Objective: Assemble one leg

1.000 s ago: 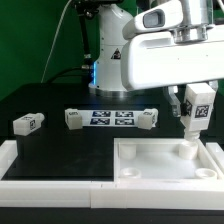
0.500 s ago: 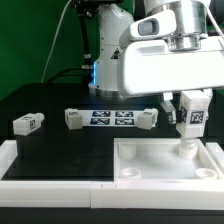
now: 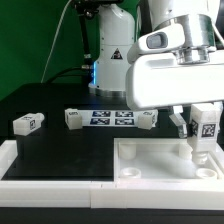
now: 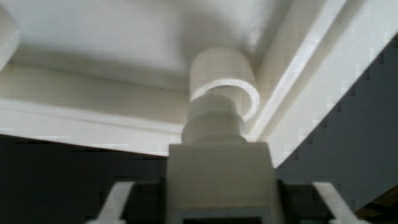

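A white robot arm hangs over a square tray piece [image 3: 160,170], a large white part with raised walls that lies flat on a black table [image 3: 60,150]. The gripper [image 3: 203,128] holds one leg [image 3: 204,138] upright over the tray piece's near corner on the exterior view's right. The leg is a small white block with a black-and-white tag facing the camera and a round peg pointing down. The fingers [image 3: 179,122] are dark and pinch the leg's block from either side. The peg's lower end is still above the tray piece in that corner. In the wrist view the leg [image 4: 221,110] runs down from between the two fingers [image 4: 118,203], and its rounded tip points at a round socket near the inner corner of the tray piece [image 4: 107,40]. Neither view shows the tip in a hole yet. Three spare legs lie on their sides beyond the tray piece's far edge. One [image 3: 149,118] is just behind it, one [image 3: 74,118] is farther toward the exterior view's left, and one [image 3: 26,123] is farthest that way. The flat marker board [image 3: 112,119] lies between the two nearer ones. The task looks well under way: the leg is picked up, carried to its corner and stood on end. Seating it, fastening it and letting go appear to be what is left.
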Robot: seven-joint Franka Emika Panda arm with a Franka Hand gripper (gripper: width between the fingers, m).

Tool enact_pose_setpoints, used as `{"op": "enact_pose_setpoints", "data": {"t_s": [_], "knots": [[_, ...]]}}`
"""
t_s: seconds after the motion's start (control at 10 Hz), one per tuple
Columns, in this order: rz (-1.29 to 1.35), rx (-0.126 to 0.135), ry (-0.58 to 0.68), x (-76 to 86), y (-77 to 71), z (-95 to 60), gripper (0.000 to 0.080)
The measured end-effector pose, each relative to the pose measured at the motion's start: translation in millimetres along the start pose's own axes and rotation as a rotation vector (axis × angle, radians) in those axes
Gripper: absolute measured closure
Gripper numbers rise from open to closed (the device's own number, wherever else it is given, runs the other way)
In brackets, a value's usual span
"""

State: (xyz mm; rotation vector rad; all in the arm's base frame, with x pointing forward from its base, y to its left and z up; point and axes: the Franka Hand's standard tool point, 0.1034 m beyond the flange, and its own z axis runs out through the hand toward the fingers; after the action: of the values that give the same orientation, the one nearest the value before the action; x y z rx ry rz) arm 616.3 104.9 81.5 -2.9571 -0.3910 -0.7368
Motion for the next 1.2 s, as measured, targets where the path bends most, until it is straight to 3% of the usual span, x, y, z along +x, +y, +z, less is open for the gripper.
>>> {"op": "enact_pose_setpoints", "data": {"t_s": [0.4,0.9,1.2], "knots": [[-0.002,0.006,-0.008,-1.9,-3.4,12.3,0.0509],[-0.004,-0.003,0.033,3.2,-3.1,15.7,0.0509],[-0.005,0.005,0.016,-7.0,-9.1,25.0,0.0509]]}}
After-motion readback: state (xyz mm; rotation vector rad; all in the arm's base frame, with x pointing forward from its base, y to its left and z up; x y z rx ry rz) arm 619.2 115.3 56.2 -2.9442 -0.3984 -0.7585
